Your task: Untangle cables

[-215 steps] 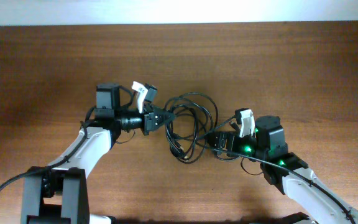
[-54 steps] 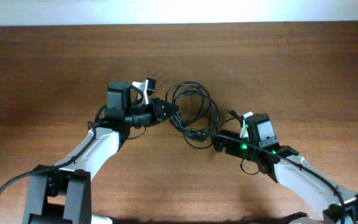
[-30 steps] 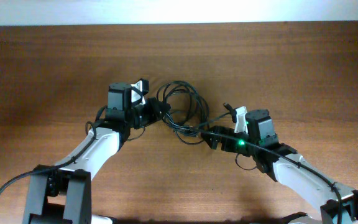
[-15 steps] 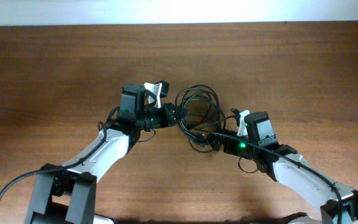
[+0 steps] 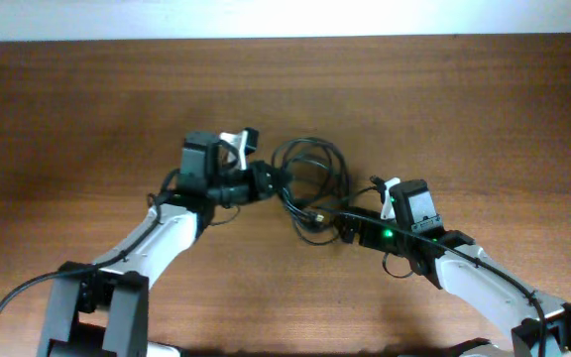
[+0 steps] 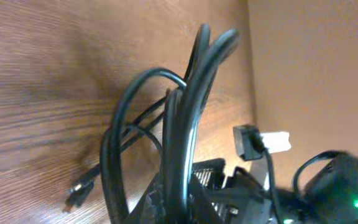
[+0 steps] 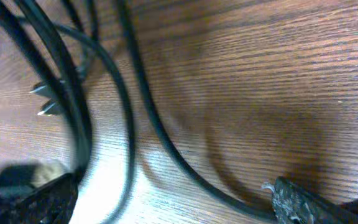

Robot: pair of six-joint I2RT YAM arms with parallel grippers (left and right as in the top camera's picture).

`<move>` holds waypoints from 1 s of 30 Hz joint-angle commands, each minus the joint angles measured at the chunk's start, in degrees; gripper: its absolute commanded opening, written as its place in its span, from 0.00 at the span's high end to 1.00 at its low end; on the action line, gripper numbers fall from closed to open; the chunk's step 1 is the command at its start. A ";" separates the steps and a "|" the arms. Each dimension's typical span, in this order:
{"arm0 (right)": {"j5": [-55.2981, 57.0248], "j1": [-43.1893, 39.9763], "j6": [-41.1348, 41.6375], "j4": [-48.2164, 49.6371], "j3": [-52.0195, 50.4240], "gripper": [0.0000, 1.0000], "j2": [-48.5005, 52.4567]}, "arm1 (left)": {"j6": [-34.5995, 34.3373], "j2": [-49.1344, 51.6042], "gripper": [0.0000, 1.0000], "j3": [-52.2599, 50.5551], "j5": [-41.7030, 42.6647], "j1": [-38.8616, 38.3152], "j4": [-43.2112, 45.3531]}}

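Tangled cables (image 6: 188, 118) (black), pinched in left jaws

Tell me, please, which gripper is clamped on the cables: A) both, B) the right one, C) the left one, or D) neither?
C: the left gripper is shut on the cables, while the right gripper stands wide open with nothing pinched between its fingers.

Your arms match. The left arm (image 5: 157, 236) has white shells and black joints, with a black box (image 5: 198, 159) and a small white clip (image 5: 232, 146) near its end. The right arm (image 5: 484, 288) is white and black too, and a tiny green light (image 5: 387, 234) glows on it. A black wire (image 5: 8, 297) curls beside the left arm's base. The right gripper (image 5: 343, 224) has rough black fingers (image 7: 297, 200).
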 commanded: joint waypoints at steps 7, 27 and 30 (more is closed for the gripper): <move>2.21 0.37 -0.76 -0.72 -0.04 0.01 0.68 | -4.17 0.20 1.00 0.22 11.32 5.33 0.07; -15.45 0.37 -0.52 11.17 0.00 0.01 0.61 | -4.11 0.20 1.00 0.22 -5.66 5.22 -2.73; -15.87 0.37 -0.55 11.80 0.02 0.01 0.61 | -4.09 0.20 1.00 0.22 -4.37 5.22 -2.71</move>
